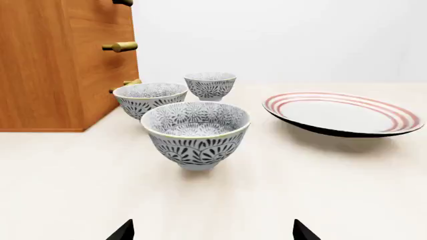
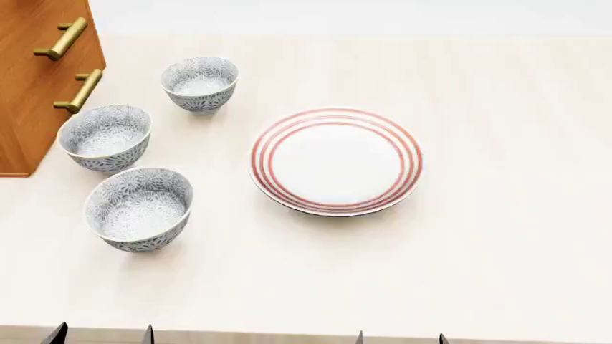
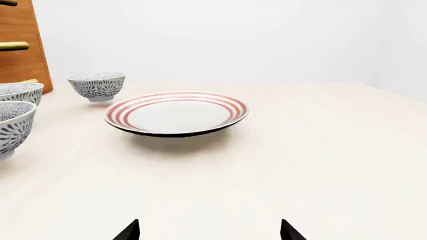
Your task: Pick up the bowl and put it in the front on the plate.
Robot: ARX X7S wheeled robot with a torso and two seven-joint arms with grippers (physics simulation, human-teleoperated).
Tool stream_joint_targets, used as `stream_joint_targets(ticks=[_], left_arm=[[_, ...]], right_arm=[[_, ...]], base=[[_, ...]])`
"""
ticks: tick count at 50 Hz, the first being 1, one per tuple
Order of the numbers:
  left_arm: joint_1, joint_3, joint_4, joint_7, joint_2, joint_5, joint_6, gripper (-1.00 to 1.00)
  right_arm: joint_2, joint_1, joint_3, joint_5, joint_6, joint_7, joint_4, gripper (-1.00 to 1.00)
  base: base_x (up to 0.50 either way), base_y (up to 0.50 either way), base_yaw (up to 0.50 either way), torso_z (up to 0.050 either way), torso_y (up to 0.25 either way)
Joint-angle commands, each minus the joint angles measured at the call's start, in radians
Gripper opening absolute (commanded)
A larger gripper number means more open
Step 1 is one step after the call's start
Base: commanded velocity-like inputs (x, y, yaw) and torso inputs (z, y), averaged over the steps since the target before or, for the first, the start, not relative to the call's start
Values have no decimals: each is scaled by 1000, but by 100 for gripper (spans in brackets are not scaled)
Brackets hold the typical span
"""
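Three identical grey-blue floral bowls stand in a row on the table's left. The front bowl (image 2: pixel 139 208) (image 1: pixel 195 131) is nearest me, with a middle bowl (image 2: pixel 105 137) (image 1: pixel 149 97) and a far bowl (image 2: pixel 200 83) (image 1: pixel 210 84) behind it. To their right sits the white plate (image 2: pixel 336 160) (image 1: pixel 343 113) (image 3: pixel 176 112) with red rings. My left gripper (image 1: pixel 213 232) (image 2: pixel 100 335) is open, a short way in front of the front bowl, holding nothing. The right gripper (image 3: pixel 209 231) (image 2: pixel 400 337) is open too, before the plate, empty.
A wooden cabinet (image 2: pixel 39 79) (image 1: pixel 60 65) with brass handles (image 2: pixel 79 91) stands at the far left, close behind the middle bowl. Pale tabletop (image 2: pixel 507 236) stretches to the right of the plate. The table's front edge runs just above my fingertips in the head view.
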Motion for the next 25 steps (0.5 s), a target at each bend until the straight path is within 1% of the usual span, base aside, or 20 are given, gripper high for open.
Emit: stream_joint_targets(ticks=[1, 2, 3, 20, 22, 23, 24, 25], left_arm=[[0, 11, 0, -11, -10, -10, 0, 100], [3, 51, 46, 37, -11, -21, -150, 100], [0, 22, 15, -14, -17, -13, -15, 100], [-1, 64, 11, -70, -57, -59, 3, 100], [3, 70, 16, -85, -61, -40, 43, 100], [7, 72, 21, -94, -63, -30, 82, 100], [11, 72, 37, -121, -65, 2, 136, 100], [12, 73, 41, -133, -68, 17, 171, 100]], right_arm=[[9, 0, -13, 9, 0, 13, 0, 100], [11, -12, -27, 31, 150, -25, -9, 100], [13, 2, -15, 20, 7, 18, -3, 100], [57, 1, -68, 64, -2, 68, 0, 100], [58, 0, -67, 67, -36, 76, -4, 100], [58, -3, -68, 64, -87, 80, -4, 100], [61, -8, -74, 40, -205, 86, -12, 100], [61, -8, -74, 39, -250, 90, -10, 100]], base=[[0, 0, 0, 0, 0], [0, 0, 0, 0, 0], [0, 0, 0, 0, 0], [0, 0, 0, 0, 0], [0, 0, 0, 0, 0], [0, 0, 0, 0, 0], [0, 0, 0, 0, 0], [0, 0, 0, 0, 0]])
